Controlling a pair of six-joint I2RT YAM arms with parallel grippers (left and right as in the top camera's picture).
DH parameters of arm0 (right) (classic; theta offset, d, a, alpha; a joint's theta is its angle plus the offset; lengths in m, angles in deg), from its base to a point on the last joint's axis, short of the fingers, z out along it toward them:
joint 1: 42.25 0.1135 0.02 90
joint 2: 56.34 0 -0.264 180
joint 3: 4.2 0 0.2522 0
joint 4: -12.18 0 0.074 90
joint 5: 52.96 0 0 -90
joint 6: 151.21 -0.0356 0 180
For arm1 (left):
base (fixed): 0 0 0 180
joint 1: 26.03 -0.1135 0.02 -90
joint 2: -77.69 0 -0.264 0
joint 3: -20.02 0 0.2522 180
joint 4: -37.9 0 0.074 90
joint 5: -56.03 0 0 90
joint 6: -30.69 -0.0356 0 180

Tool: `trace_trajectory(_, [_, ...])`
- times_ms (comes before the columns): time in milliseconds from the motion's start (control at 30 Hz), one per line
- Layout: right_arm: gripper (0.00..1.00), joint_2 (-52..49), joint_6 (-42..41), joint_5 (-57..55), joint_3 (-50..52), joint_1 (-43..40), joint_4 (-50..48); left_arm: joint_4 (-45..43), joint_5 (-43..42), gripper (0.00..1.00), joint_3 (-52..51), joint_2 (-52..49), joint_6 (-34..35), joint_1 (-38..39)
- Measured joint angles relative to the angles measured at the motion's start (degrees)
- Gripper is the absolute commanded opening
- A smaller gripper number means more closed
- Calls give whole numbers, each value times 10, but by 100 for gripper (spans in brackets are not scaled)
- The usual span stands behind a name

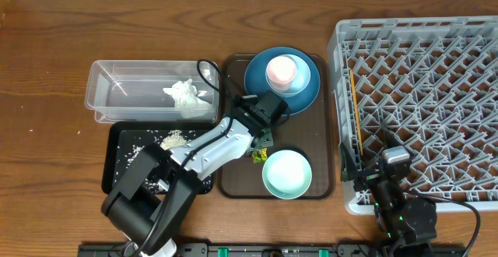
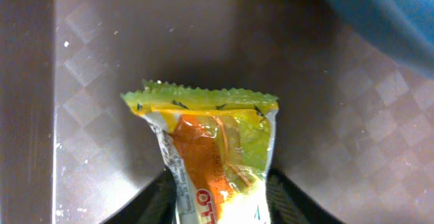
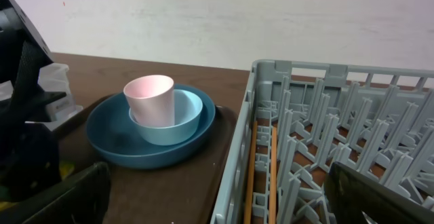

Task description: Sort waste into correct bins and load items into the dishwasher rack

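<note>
On brown tray (image 1: pixel 237 181), overhead: left tool (image 1: pixel 263 142) at wrapper (image 1: pixel 256 155), between plate (image 1: pixel 307 93) and mint bowl (image 1: pixel 286 173); napkin (image 1: pixel 185 95) in clear tub (image 1: pixel 101 93).
Left wrist: tool closing on wrapper, red "OT" partly legible.
Right wrist: right tool (image 3: pixel 224 203) spread apart by rack (image 3: pixel 325 115); cup (image 3: pixel 149 98) inside blue bowl (image 3: pixel 184 123).

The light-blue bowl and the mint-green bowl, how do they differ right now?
The light-blue bowl sits on the dark-blue plate; the mint-green bowl rests directly on the brown tray. The light-blue bowl holds the pink cup; the mint-green bowl is empty. The light-blue bowl is at the tray's far end, the mint-green bowl at its near end. Both are round, upright and on that tray.
</note>
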Motion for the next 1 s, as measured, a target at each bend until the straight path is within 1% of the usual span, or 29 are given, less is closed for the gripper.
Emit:
trace_trajectory(167, [99, 0, 0, 0, 0, 0, 0, 3, 0, 20, 0, 0, -1, 0])
trace_trajectory(200, [99, 0, 0, 0, 0, 0, 0, 3, 0, 14, 0, 0, -1, 0])
trace_trajectory(267, [99, 0, 0, 0, 0, 0, 0, 3, 0, 6, 0, 0, -1, 0])
trace_trajectory(633, [99, 0, 0, 0, 0, 0, 0, 7, 5, 6, 0, 18, -15, 0])
trace_trajectory(800, [99, 0, 0, 0, 0, 0, 0, 27, 15, 6, 0, 76, -20, 0])
trace_trajectory(1000, [99, 0, 0, 0, 0, 0, 0, 58, 64, 6, 0, 155, -29, -2])
